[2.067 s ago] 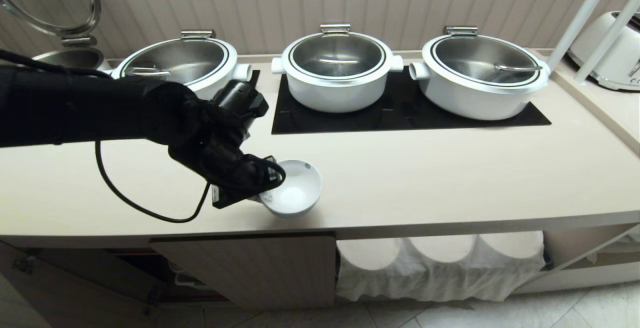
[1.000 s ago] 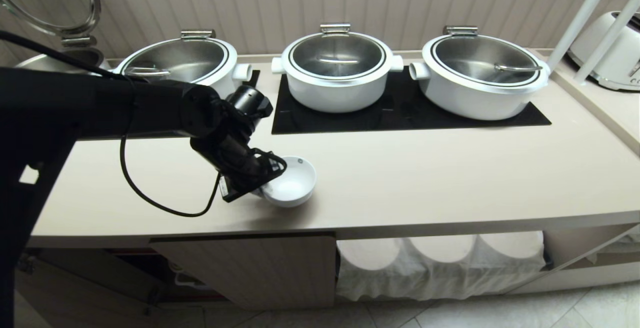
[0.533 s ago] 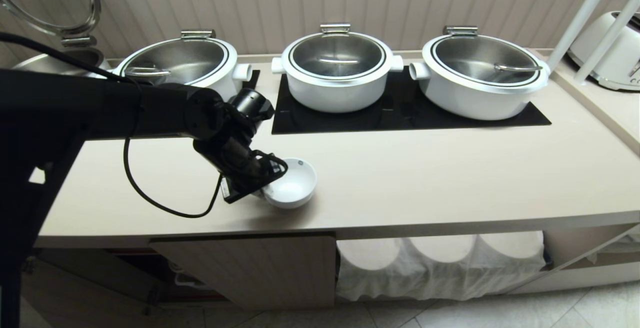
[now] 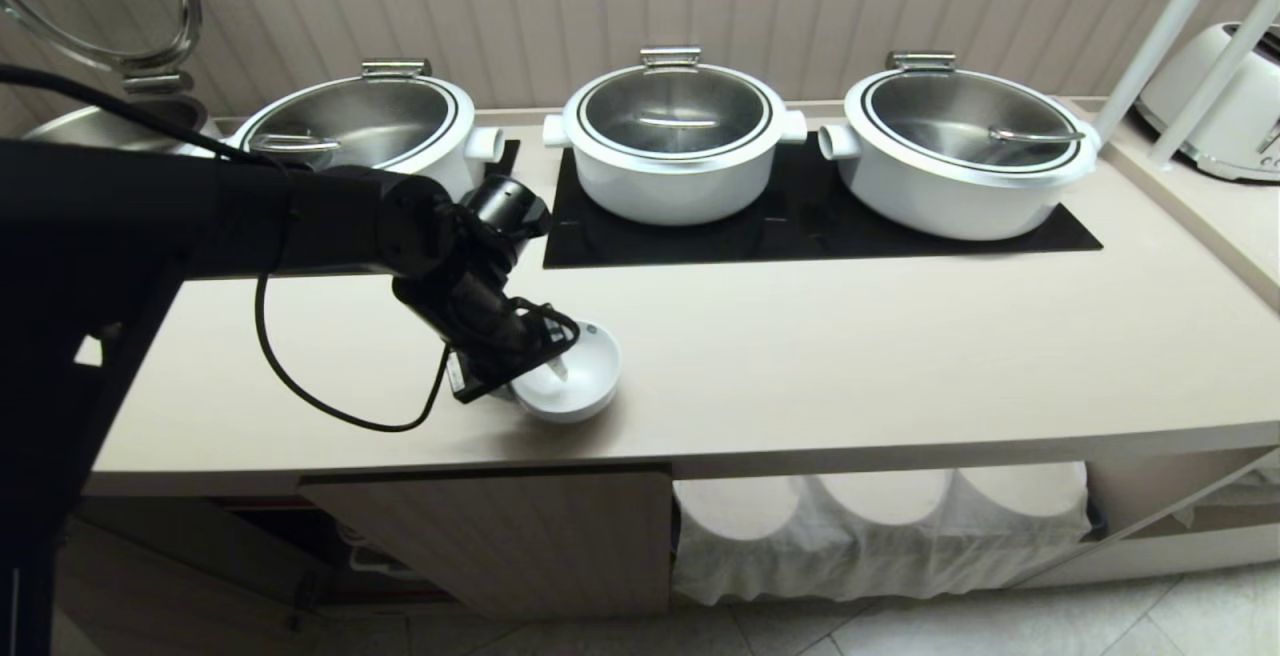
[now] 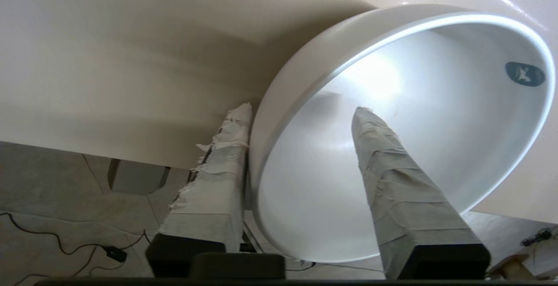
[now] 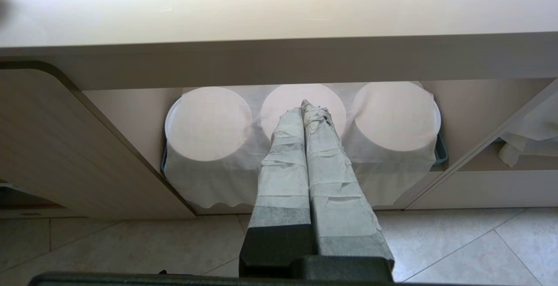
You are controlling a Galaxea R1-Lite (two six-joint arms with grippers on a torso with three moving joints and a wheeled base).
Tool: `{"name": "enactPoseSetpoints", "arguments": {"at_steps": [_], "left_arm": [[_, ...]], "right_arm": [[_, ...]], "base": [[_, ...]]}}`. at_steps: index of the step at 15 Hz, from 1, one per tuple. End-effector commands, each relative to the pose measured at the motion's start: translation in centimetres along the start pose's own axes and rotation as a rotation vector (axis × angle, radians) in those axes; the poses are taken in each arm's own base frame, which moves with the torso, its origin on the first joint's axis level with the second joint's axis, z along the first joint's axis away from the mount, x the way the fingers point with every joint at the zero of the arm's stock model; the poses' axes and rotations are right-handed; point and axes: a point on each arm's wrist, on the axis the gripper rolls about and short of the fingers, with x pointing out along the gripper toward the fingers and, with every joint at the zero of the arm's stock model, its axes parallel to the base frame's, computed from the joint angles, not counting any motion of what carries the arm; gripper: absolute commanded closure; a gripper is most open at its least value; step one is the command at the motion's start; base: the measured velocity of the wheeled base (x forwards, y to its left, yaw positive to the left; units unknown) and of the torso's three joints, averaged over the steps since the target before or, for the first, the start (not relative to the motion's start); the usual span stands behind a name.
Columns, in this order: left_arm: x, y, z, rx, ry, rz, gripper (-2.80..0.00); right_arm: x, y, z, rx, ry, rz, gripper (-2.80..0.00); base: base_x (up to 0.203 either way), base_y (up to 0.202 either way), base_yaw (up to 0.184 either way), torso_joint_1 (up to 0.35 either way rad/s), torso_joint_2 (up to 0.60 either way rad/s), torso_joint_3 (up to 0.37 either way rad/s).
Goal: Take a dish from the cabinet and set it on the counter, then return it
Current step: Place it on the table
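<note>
Dish (image 4: 580,376) on the counter (image 4: 850,356), left side hidden behind the left gripper (image 4: 545,371). Fingers apart, straddling its rim. Right gripper (image 6: 307,107) pressed together.

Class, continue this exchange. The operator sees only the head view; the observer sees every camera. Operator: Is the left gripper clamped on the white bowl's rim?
Observer: No. The left wrist view shows the left gripper open, straddling the bowl rim.
Operator: Is either finger touching it?
Observer: The inner finger stands clear of the wall; the outer one lies close against the outside.
Operator: Where is the right gripper?
Observer: The right gripper is shut, below the counter, facing the white cloth in the niche.
</note>
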Motion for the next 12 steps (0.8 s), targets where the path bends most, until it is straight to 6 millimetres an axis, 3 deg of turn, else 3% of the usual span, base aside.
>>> {"name": "enactPoseSetpoints", "arguments": {"at_steps": [1,12], "left_arm": [[-0.2,-0.2,0.2,-0.006,-0.008,-0.007,-2.80],[0.6,-0.6,0.6,0.004,-0.078,0.032,-2.80]], "right_arm": [[0.0,0.0,0.0,0.002,-0.001,0.001,0.00],[0.0,0.0,0.0,0.001,-0.001,0.000,0.00]], "base": [[0.000,0.000,0.000,0.000,0.00,0.000],[0.000,0.000,0.000,0.000,0.00,0.000]]}}
